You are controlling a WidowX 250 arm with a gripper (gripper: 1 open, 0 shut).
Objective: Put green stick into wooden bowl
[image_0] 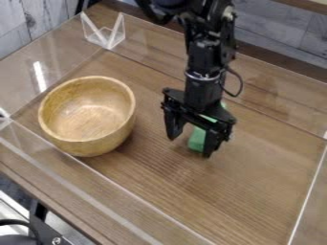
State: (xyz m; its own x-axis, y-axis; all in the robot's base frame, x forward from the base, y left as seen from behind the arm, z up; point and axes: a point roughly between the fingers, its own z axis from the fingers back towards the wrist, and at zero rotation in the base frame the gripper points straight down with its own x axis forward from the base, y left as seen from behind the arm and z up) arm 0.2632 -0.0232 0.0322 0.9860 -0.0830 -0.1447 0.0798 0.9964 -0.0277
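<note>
The green stick (200,142) lies on the wooden table right of centre, mostly hidden behind my gripper (196,134). My gripper has come straight down over it; its dark fingers (171,123) stand open on either side of the stick, low near the table. Only the stick's lower end shows between the fingers, and a bit of its far end behind the palm. The wooden bowl (87,115), round and light tan, sits empty at the left, well apart from the gripper.
Clear acrylic walls (153,212) fence the table on all sides. A small clear stand (102,31) sits at the back left corner. Bare wood lies between the bowl and the stick.
</note>
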